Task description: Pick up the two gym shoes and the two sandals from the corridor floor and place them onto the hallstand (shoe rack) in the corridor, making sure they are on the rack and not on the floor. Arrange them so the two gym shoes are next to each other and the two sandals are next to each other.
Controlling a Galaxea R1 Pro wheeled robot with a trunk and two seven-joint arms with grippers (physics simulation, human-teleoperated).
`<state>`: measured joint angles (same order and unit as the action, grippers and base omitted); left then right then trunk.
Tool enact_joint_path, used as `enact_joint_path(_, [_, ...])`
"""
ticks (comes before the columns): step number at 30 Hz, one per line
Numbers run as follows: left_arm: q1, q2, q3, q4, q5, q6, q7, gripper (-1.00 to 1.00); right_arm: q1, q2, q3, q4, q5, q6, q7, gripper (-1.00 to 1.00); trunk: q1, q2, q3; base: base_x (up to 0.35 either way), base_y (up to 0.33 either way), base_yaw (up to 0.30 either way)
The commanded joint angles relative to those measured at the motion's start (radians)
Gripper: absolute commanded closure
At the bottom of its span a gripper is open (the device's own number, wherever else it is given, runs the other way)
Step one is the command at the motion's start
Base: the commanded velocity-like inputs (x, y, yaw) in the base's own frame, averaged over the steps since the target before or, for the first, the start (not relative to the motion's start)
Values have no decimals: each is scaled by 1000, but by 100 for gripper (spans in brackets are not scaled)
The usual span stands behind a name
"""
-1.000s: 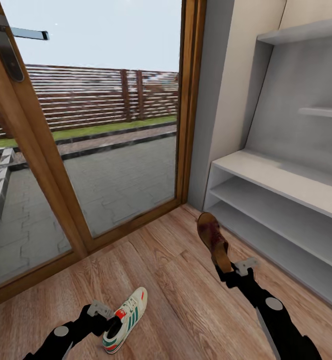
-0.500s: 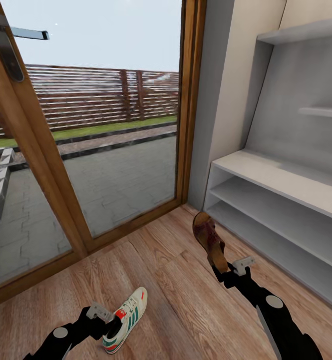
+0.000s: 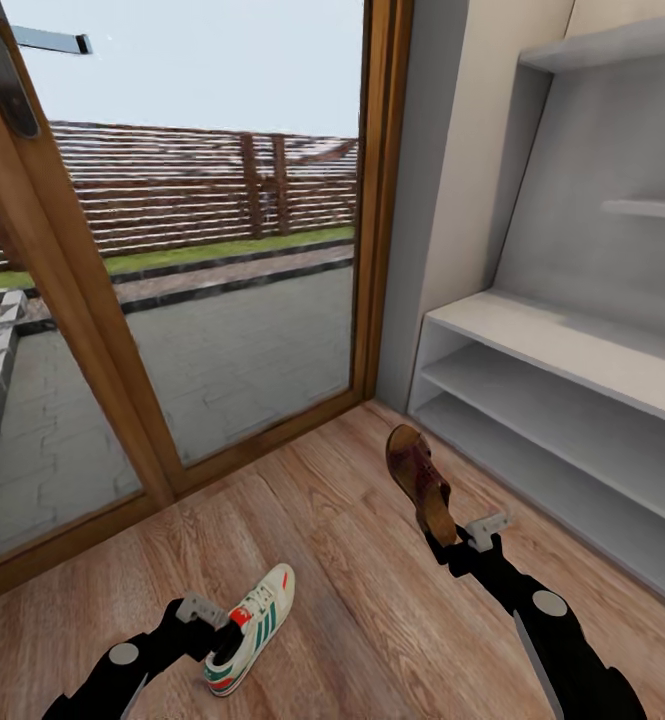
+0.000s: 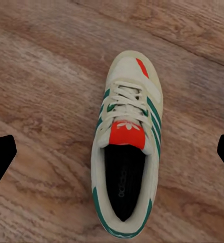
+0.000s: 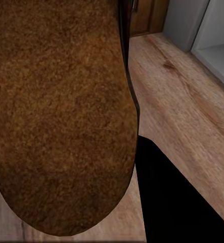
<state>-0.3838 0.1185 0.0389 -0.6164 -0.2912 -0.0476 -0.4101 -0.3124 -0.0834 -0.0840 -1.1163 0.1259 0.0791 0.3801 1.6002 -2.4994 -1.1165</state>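
Observation:
One gym shoe [image 3: 255, 622], white with green stripes and a red-orange tongue, lies on the corridor floor [image 3: 352, 610]. My left gripper [image 3: 217, 625] hovers at its heel end and is open. In the left wrist view the gym shoe [image 4: 126, 152] sits between the widely spread fingertips [image 4: 0, 162]. My right gripper [image 3: 462, 538] is shut on the heel end of a brown sandal [image 3: 419, 482], which is held off the floor with its toe pointing up and away. The sandal's sole [image 5: 56, 111] fills most of the right wrist view. The hallstand [image 3: 562, 350] stands to the right, its shelves bare.
A glass door with a wooden frame [image 3: 374, 200] closes the corridor ahead, with a paved yard and a fence behind it. A grey wall strip [image 3: 422, 220] separates the door from the hallstand. Open floor lies between my two arms.
The head camera has tipped slightly, shifting the whole picture. The sandal in my right gripper swung a little to the left. The left gripper stays over the gym shoe's heel.

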Motion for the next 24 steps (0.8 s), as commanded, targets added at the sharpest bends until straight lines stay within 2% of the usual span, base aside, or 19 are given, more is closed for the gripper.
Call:
enact_joint_path(1, [-1,0,4,0,-9,-10,-5,-100,0,1,-2,-2,6,5,6,100,0,-1,-6,0,0,0])
enact_joint_path(24, [-1,-1,3,1,-7,-30,-4,-100,0,1,-2,-3,4,4,6,100,11,-6,-132,0,0,0])
